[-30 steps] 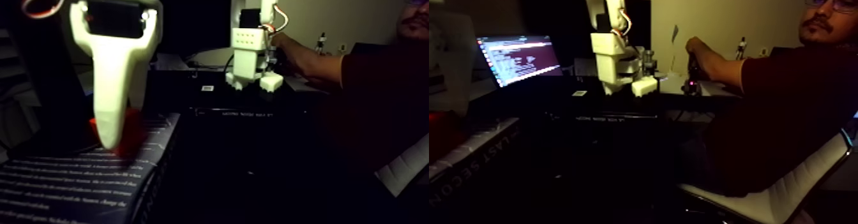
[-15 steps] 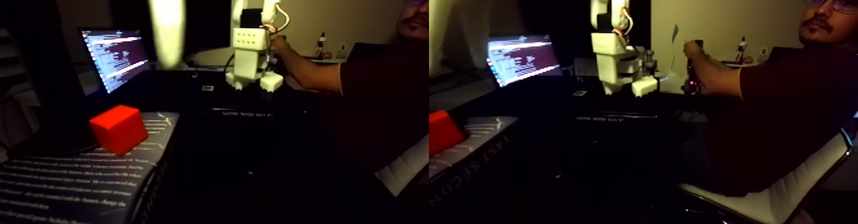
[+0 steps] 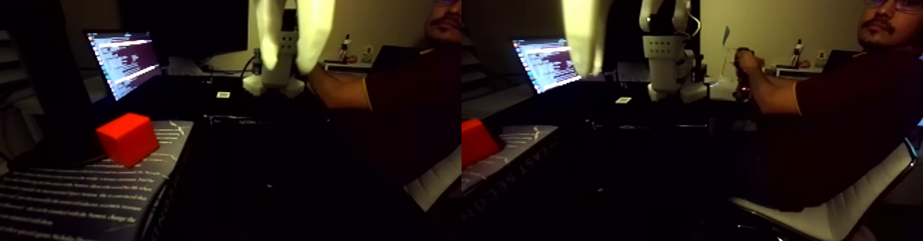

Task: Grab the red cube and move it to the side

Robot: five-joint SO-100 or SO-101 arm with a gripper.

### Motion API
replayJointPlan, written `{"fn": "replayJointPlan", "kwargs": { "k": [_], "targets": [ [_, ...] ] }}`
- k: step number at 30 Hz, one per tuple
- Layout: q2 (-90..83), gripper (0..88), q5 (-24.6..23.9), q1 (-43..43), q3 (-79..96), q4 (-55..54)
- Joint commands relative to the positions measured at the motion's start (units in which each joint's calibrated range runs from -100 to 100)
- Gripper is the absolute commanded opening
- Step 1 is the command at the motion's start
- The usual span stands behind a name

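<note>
The picture holds two side-by-side halves of one scene. The red cube point(image 3: 127, 139) rests on a dark book cover with white print point(image 3: 82, 196) at the lower left; the right half shows it cut off at its left edge point(image 3: 476, 142). My white gripper point(image 3: 288, 64) hangs blurred at the top of the left half, well above the cube and to its right. Its two fingers stand apart with nothing between them. In the right half one white finger point(image 3: 580, 31) shows at the top.
A lit laptop point(image 3: 123, 62) stands behind the book. Another white arm point(image 3: 666, 65) sits on the desk at the back, with a seated person's hand point(image 3: 745, 62) off to its right. A white chair point(image 3: 845, 202) is at the lower right. The room is dim.
A second ago my gripper was down at the cube, one finger in front of it. It has since lifted away and swung right; the cube stays on the book, free.
</note>
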Motion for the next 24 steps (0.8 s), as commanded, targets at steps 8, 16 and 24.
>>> {"fn": "replayJointPlan", "kwargs": {
  "k": [8,16,24],
  "targets": [
    [-11.9,2.2,-10.4,-3.1,24.3,-23.3],
    [-23.7,1.5,-11.4,-6.2,38.6,-30.5],
    [-32.0,1.5,-13.3,-6.8,43.5,-30.4]
  ]
}}
